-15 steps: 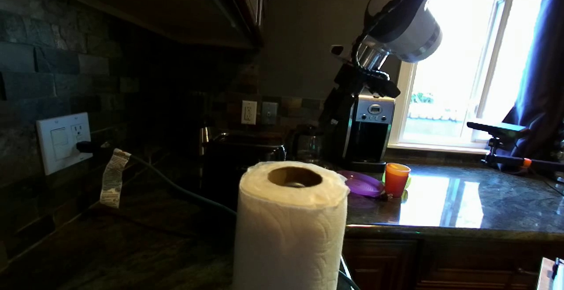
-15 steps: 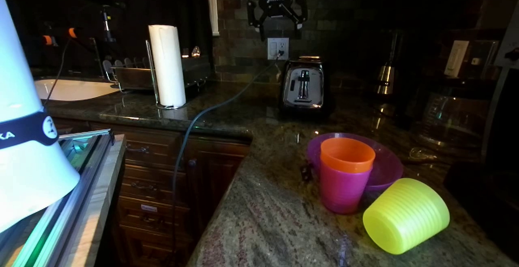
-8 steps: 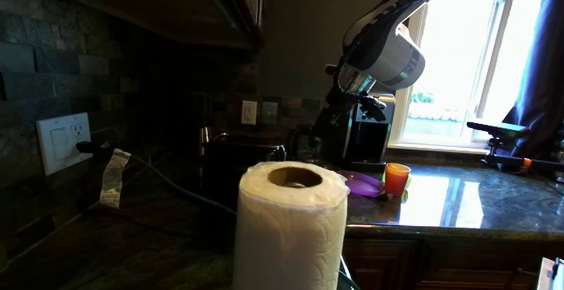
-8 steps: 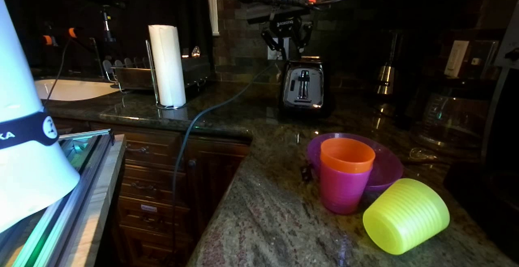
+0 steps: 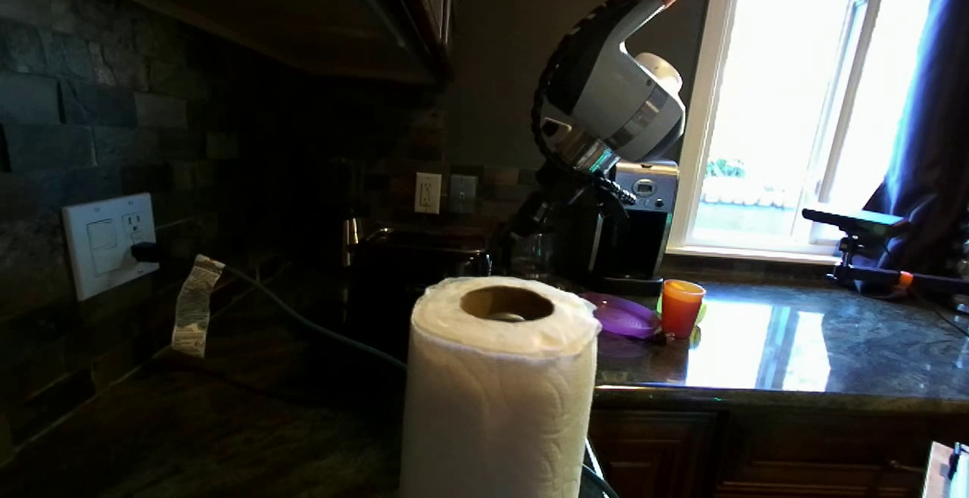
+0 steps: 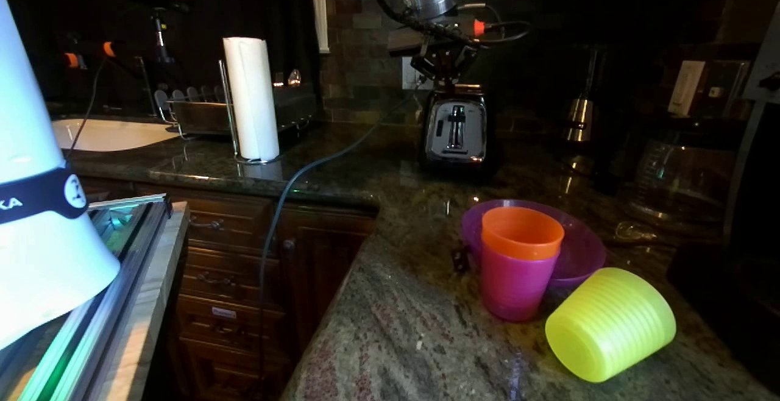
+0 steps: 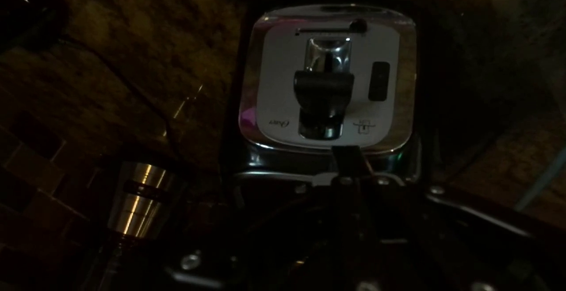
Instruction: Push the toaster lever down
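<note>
The toaster [image 6: 431,124], black-bodied with a shiny silver end, stands on the counter against the tiled corner. Its black lever [image 7: 325,89] sits in the part of its slot nearer the toaster's top, facing the wrist camera. My gripper [image 6: 448,81] is just above or behind the toaster's top edge in an exterior view. In the wrist view the gripper [image 7: 348,153] has its fingers together, nothing between them, their tips overlapping the toaster's rim short of the lever. Whether they touch the toaster, I cannot tell. Dark shadow hides most of the toaster [image 5: 420,256] in an exterior view.
A paper-towel roll [image 6: 253,102] stands on the counter, with a blue cable [image 6: 317,160] running nearby. In front of the toaster are a purple plate [image 6: 582,242], a pink cup [image 6: 518,285] with an orange one, and a tipped yellow cup [image 6: 612,325]. A coffee maker [image 5: 632,244] stands behind.
The arm has come down toward the toaster, and the gripper's fingers have gone from spread wide to together. Toaster, lever, cups and towel roll look the same.
</note>
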Controlling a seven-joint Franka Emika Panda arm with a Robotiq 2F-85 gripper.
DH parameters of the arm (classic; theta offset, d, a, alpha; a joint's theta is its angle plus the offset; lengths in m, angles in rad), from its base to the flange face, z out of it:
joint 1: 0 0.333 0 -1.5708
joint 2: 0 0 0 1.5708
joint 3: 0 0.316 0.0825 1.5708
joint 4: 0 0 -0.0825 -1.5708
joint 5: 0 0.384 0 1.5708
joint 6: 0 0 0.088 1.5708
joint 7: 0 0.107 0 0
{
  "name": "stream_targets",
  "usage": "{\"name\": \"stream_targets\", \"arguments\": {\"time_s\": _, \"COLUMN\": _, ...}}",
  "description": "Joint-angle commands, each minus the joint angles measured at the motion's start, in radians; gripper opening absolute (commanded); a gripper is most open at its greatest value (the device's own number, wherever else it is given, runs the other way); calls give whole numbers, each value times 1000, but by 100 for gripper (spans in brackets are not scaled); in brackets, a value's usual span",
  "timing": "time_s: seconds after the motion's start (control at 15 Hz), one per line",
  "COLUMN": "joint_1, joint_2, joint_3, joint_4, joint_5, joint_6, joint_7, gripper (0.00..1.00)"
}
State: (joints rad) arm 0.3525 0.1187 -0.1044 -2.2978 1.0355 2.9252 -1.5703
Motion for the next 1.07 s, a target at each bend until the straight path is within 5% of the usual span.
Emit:
{"name": "stream_targets", "arguments": {"time_s": 0.0, "joint_1": -22, "joint_2": 85, "joint_3": 28, "joint_4": 66, "joint_5": 157, "joint_6": 21, "joint_7": -156, "gripper": 0}}
{"name": "stream_targets", "arguments": {"time_s": 1.0, "joint_1": -79, "joint_2": 236, "joint_3": 70, "joint_4": 154, "joint_5": 326, "joint_6": -18, "joint_7": -345, "gripper": 0}}
